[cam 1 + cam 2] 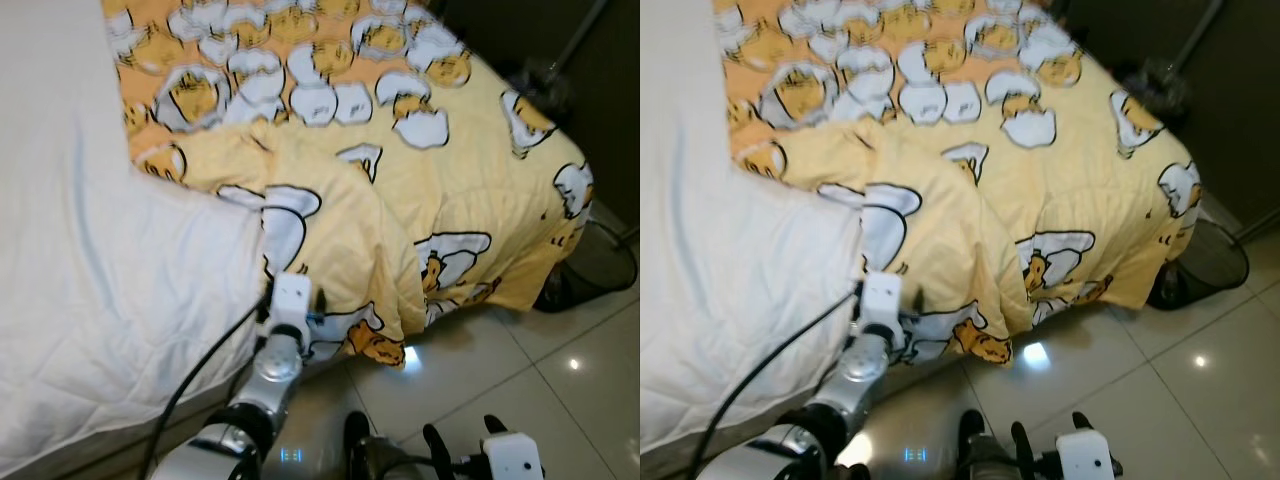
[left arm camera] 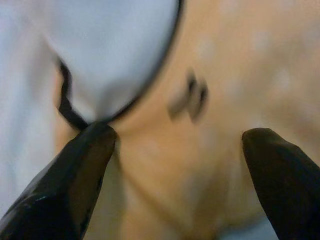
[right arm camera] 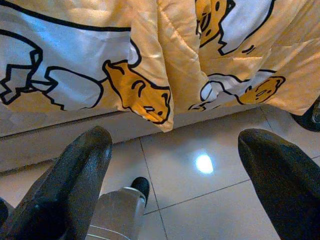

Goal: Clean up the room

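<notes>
Glossy floor tiles (image 1: pixel 520 370) meet your bed (image 1: pixel 70 300), where the yellow quilt (image 1: pixel 450 180) hangs over the edge. Your left end effector (image 2: pixel 177 150), spread open, presses into its fold; your right end effector (image 3: pixel 175 165) hovers open above the floor.

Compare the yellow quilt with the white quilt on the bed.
The yellow quilt carries a cartoon egg print; the white quilt is plain. The yellow quilt is rumpled, with a fold hanging over the bed edge toward the floor; the white quilt lies smoother. The left gripper, open, is up against the yellow quilt, not the white one. Both are stitched bed covers lying side by side.
</notes>
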Controlling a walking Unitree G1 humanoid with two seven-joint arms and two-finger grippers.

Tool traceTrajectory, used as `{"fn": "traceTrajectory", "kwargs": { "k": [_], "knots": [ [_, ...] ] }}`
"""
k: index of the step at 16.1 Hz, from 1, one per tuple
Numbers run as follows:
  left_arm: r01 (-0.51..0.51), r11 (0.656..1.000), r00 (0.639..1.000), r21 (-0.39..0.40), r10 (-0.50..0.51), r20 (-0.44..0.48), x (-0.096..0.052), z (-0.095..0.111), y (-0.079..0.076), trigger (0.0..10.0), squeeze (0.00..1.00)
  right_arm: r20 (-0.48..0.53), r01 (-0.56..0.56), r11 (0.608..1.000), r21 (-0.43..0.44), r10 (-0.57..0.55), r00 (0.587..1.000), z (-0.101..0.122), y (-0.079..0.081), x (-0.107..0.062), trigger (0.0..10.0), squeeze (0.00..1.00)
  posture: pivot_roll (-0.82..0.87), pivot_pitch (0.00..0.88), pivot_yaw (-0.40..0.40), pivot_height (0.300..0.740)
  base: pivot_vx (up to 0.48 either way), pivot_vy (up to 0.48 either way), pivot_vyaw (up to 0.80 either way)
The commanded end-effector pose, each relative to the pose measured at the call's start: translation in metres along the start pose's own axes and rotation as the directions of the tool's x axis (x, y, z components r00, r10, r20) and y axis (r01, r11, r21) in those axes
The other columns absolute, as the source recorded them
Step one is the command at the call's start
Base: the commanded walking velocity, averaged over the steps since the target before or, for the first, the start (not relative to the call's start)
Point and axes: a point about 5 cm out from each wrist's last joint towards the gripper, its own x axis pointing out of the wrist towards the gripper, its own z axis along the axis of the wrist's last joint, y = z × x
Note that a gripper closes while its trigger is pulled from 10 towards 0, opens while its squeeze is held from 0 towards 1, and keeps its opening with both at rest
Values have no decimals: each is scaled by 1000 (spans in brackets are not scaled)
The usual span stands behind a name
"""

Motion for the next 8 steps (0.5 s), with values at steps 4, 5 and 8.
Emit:
{"fn": "traceTrajectory", "kwargs": {
  "k": [4,5,8],
  "knots": [
    [88,995,984,51,-95,152,-33,-7,3,10000,0,-35,-24,1000,5,24,999,-7,5,-9,10000,0,-93,375,-40,740,0,0,0],
    [71,996,986,56,-79,150,-34,-8,8,10000,0,-37,-25,1000,7,25,999,-8,6,-9,10000,0,-88,375,-41,740,0,0,0],
    [-35,996,999,79,32,35,-35,-29,31,10000,0,-57,-44,999,-4,44,997,-11,3,-7,10000,0,-84,377,-59,740,0,0,0]
  ]
}}
